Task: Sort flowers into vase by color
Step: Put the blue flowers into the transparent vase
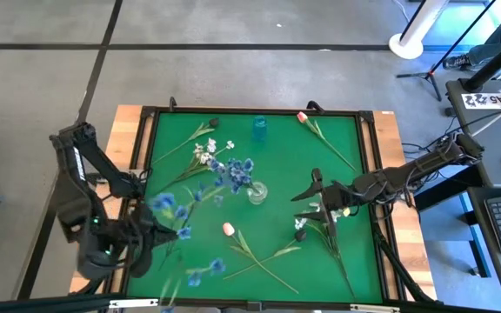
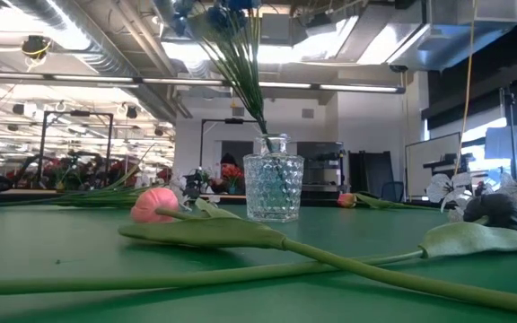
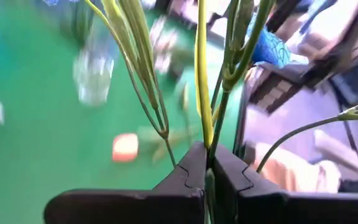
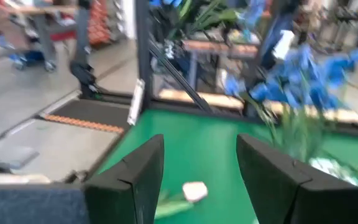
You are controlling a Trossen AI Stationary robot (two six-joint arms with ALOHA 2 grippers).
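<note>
— What's the left gripper (image 3: 207, 177) doing?

— It's at the near left edge of the green mat (image 1: 277, 165), fingers clamped tight on the stems of a blue spray (image 1: 174, 211). From its wrist you see the green stems squeezed between the two dark fingers and fanning out above them.

— And the right gripper (image 1: 313, 193)?

— It hangs over the right half of the mat, fingers apart, nothing between them. A white spray (image 1: 322, 217) and a dark bud (image 1: 300, 235) lie just beside it.

— Anything in the vase (image 1: 257, 192)?

— Yes, blue flowers (image 1: 236, 170) stand in the glass vase mid-mat, stems leaning left. A blue cup (image 1: 260, 128) sits behind it near the far edge.

— The rest?

— A pink tulip (image 1: 229, 229) lies in front of the vase, another tulip (image 1: 303, 117) at the far edge toward the right, and white blossoms (image 1: 204, 149) lie to the vase's left, toward the far edge.
</note>
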